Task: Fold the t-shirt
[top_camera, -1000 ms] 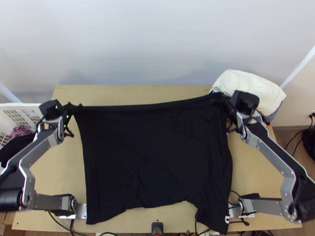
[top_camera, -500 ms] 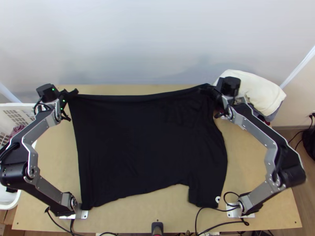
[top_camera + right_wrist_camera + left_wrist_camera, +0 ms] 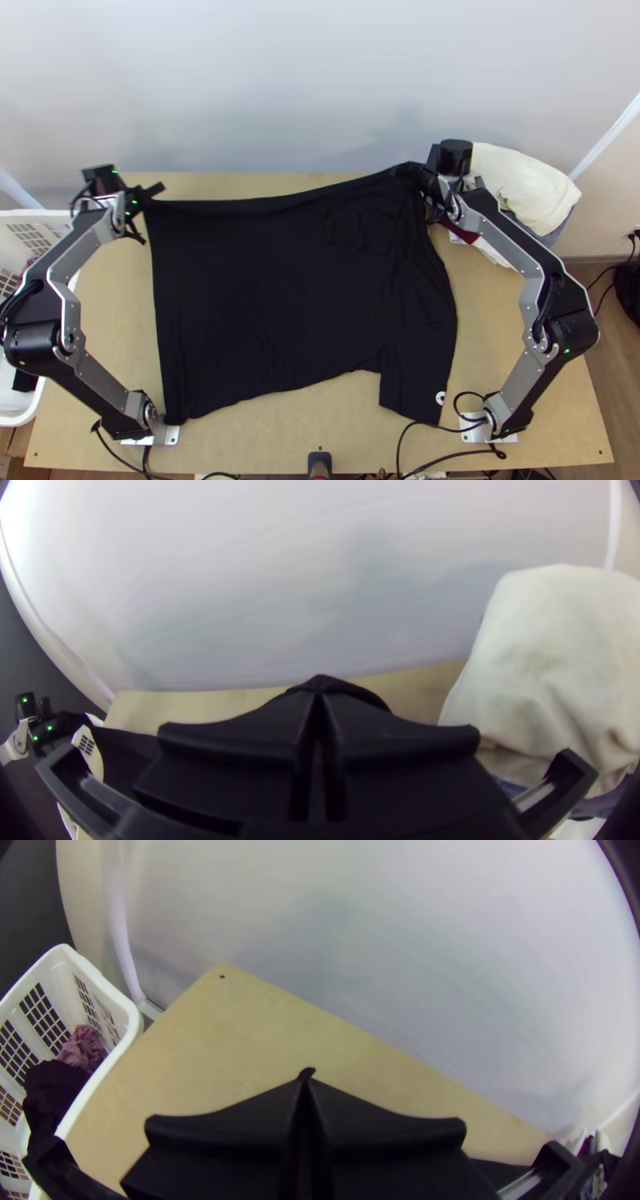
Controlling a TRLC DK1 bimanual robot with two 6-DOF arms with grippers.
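T-shirt: black, spread wide over the middle of the pale wooden surface. Each far corner is in a gripper, with the far edge running between them in a nearly straight line, a little higher up the top view at the right. Near edge uneven: it slants, then steps down at the right into a squared flap bearing a small white mark. Some soft creasing below the far right corner; the middle looks mostly flat.

Left gripper is over the far left part of the surface. Its jaws are pressed together on the shirt's corner — a small dark nub of cloth pokes out at their tips in the left wrist view.

Right gripper is at the far edge of the surface, right of the middle. Jaws closed up on the other far corner, a rounded fold of black cloth standing out past the tips in its wrist view. From there the dark cloth runs across toward the left gripper.

Far right corner: a heap of cloth, cream on top, blue-grey under its outer side, a dark red piece close by the right gripper.

Left side: white slatted basket beside the surface, holding a mauve cloth and a dark cloth that reaches its rim. Near edge: black cables curling by the right arm's base.
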